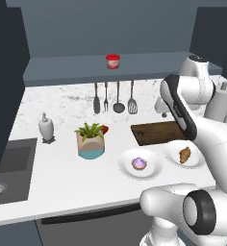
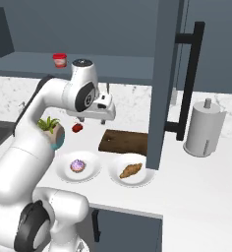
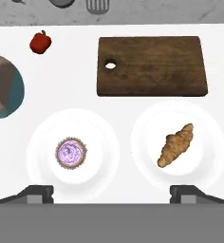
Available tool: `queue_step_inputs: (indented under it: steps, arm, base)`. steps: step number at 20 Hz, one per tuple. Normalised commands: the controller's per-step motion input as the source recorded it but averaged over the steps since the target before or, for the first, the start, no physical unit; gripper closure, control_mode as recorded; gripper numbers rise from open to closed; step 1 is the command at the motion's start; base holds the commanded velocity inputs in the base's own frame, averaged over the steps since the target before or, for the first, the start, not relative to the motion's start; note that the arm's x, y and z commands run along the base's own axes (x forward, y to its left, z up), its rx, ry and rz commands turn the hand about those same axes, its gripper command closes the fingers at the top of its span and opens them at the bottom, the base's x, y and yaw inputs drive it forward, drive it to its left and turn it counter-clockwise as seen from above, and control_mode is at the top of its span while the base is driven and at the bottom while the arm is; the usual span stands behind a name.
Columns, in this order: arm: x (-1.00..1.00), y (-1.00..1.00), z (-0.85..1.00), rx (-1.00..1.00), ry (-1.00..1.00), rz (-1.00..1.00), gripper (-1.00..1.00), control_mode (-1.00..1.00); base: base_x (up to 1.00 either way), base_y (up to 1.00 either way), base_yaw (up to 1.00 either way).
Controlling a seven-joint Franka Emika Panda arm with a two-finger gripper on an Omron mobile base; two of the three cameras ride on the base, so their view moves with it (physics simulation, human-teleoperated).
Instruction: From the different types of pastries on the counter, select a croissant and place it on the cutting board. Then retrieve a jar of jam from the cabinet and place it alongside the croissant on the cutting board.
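The golden-brown croissant point(image 3: 176, 145) point(image 1: 184, 154) point(image 2: 130, 170) lies on a round white plate point(image 3: 209, 142), just in front of the dark wooden cutting board point(image 3: 152, 66) point(image 1: 154, 133) point(image 2: 124, 141). On a second plate point(image 3: 42, 142), to its left, sits a purple-frosted pastry point(image 3: 71, 153) point(image 1: 139, 164). My gripper point(image 3: 112, 193) point(image 2: 104, 117) hangs open high above the counter point(image 1: 62, 178), looking straight down on both plates, with nothing between its fingers. The red jar of jam point(image 1: 112, 61) point(image 2: 60, 60) stands on the cabinet's blue-grey shelf point(image 1: 67, 67).
A potted plant point(image 1: 91, 140) and a small red pepper point(image 3: 40, 42) sit left of the board. Utensils point(image 1: 114, 98) hang on the back wall. A soap bottle point(image 1: 46, 128) stands by the sink point(image 1: 9, 163). A paper towel roll point(image 2: 204, 128) stands right of an open cabinet door point(image 2: 167, 74).
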Motion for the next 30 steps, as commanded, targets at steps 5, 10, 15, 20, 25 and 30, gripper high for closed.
queue_step_inputs:
  steps: [5,10,15,20,25,30]
  arm:
    - [0.00,-0.76,-0.42,0.01,0.09,-0.08,-1.00,-1.00]
    - [0.00,-0.41,-0.58,0.00,0.08,-0.15,-1.00,-1.00]
    - [0.00,-0.11,-0.63,0.00,0.05,-0.10,-1.00,-1.00]
    - [0.00,-0.19,-0.73,0.00,0.03,-0.10,-1.00,-1.00]
    - [0.00,-0.37,-0.76,0.00,0.09,-0.14,-1.00,-1.00]
    - [0.00,-0.25,-0.37,0.00,0.03,-0.13,-1.00,-1.00]
  base:
    - [0.00,0.00,0.00]
    - [0.00,0.00,0.00]
    - [0.00,0.00,0.00]
    - [0.00,0.00,0.00]
    - [0.00,0.00,0.00]
    - [0.00,0.00,0.00]
